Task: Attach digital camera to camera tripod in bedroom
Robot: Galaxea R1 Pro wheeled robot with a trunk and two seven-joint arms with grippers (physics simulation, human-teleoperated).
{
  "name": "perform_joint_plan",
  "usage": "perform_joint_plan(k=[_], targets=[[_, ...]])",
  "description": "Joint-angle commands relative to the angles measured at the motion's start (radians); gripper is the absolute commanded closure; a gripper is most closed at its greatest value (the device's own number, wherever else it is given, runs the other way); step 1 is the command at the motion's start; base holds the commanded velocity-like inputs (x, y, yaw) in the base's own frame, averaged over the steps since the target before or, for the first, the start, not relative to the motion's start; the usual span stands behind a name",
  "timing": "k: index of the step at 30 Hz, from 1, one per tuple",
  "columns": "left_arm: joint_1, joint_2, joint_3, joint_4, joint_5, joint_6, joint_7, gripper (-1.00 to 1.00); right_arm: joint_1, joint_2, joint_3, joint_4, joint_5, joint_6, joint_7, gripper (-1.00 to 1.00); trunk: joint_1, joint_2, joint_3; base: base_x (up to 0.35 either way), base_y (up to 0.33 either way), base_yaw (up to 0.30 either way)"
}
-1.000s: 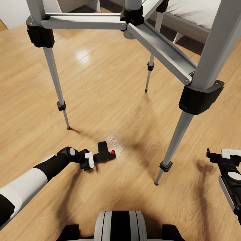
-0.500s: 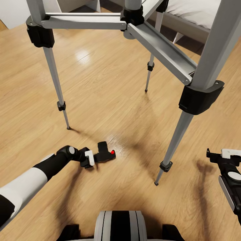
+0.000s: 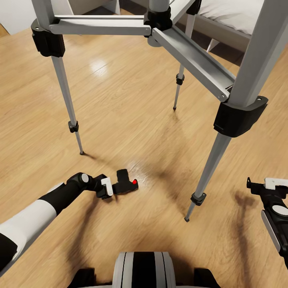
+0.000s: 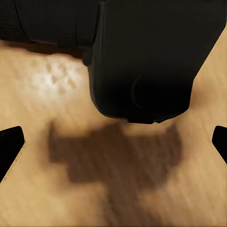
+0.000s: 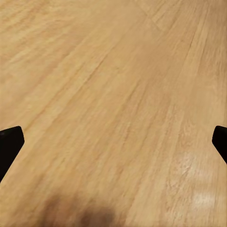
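Note:
The small black digital camera (image 3: 126, 183) with its red button lies on the light wood floor between the tripod's legs. My left gripper (image 3: 109, 189) is low at the floor, right beside the camera on its left. In the left wrist view the camera (image 4: 142, 56) looms close ahead and the two fingertips (image 4: 10, 146) stand wide apart with only floor between them, so it is open. The camera tripod (image 3: 160, 24) towers over the scene, with silver legs and black joints. My right gripper (image 3: 262, 185) hovers at the right over bare floor, open and holding nothing.
The tripod's three feet rest on the floor, one at the left (image 3: 81, 152), one at the back (image 3: 175, 108), one at the right front (image 3: 187, 218). A low bed (image 3: 228, 18) with a white mattress stands beyond the tripod at the upper right.
My left gripper has crept slightly forward and right, closer to the camera. The camera, tripod and right arm have stayed put.

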Motion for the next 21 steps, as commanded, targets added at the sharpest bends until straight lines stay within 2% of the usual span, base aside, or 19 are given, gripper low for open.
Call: perform_joint_plan(k=[1, 21], targets=[[-0.001, 0.001, -0.002, -0.007, -0.001, 0.007, -0.002, -1.0, 0.0, 0.0, 0.001, -0.002, -0.001, 0.006, -0.004, -1.0, 0.0, 0.0, -0.001, 0.0, 0.0, 0.0], [-0.001, -0.005, 0.009, -0.025, -0.001, 0.01, -0.002, -1.0, 0.0, 0.0, -0.019, -0.002, -0.001, 0.006, -0.003, -1.0, 0.0, 0.0, -0.001, 0.0, 0.0, 0.0]])
